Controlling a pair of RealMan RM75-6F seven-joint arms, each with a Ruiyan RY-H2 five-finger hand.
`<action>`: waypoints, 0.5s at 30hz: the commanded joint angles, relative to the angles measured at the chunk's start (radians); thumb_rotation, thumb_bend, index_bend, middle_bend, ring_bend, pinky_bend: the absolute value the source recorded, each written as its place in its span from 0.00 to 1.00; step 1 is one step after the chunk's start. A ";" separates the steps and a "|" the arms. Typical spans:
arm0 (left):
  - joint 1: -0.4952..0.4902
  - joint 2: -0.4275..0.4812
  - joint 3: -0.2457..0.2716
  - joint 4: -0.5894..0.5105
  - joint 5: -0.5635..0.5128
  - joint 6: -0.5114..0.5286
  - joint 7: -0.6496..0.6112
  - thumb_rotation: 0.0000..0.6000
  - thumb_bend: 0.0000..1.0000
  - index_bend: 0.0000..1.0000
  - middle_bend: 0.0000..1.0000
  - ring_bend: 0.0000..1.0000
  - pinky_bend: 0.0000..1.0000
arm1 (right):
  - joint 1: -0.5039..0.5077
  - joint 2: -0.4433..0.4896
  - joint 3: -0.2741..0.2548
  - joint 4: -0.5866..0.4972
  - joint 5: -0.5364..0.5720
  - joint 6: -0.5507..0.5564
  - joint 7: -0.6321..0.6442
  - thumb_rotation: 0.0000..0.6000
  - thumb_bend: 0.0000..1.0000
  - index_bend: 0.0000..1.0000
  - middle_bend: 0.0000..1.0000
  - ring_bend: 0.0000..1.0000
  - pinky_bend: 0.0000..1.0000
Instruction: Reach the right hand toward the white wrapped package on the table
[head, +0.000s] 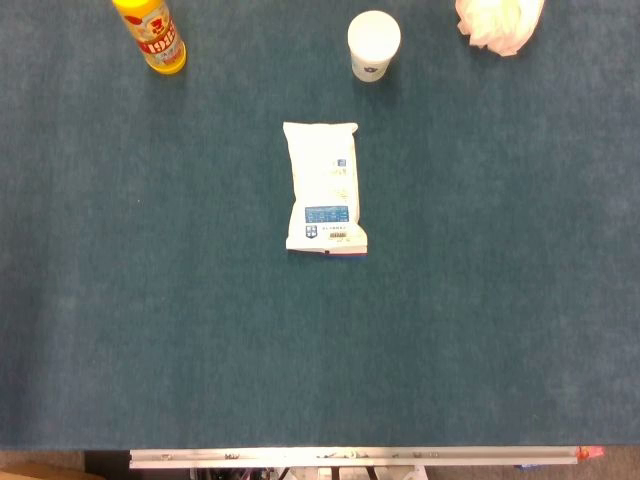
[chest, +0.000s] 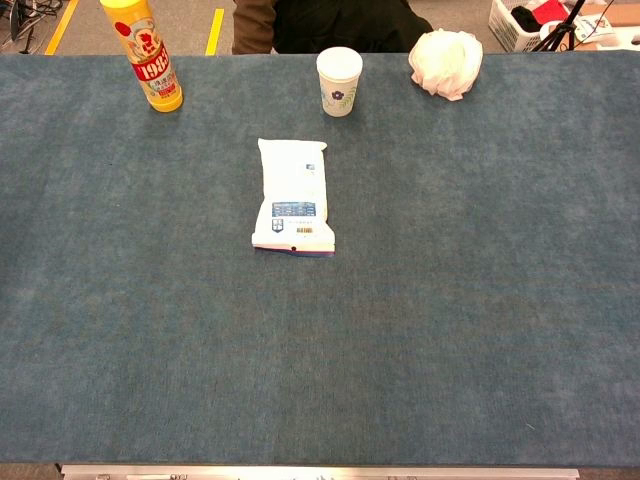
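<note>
Package (head: 324, 187) laid flat mid-surface (head: 480, 320); bottle (head: 150, 35), cup (head: 373, 45), wad (head: 498, 22) ranged behind. Hands unseen, state undeterminable.

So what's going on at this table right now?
Nothing is being handled yet. Neither robot hand shows in either view. The white wrapped package lies flat and untouched mid-table on the blue cloth. Along the far edge stand a yellow bottle and a paper cup, beside a crumpled white bag.
</note>
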 joint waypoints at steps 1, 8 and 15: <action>-0.001 -0.001 -0.002 0.000 -0.002 -0.001 0.001 1.00 0.47 0.23 0.20 0.11 0.06 | 0.002 -0.002 0.002 0.003 0.002 -0.003 -0.001 1.00 0.21 0.00 0.21 0.09 0.15; -0.002 -0.009 -0.005 0.004 0.014 0.012 -0.007 1.00 0.47 0.23 0.22 0.13 0.07 | 0.018 -0.019 0.004 0.022 -0.020 -0.009 0.043 1.00 0.21 0.00 0.22 0.09 0.15; -0.002 -0.011 -0.009 0.000 0.013 0.015 -0.016 1.00 0.47 0.23 0.23 0.14 0.07 | 0.063 -0.048 0.004 0.047 -0.109 -0.008 0.151 1.00 0.21 0.00 0.29 0.16 0.21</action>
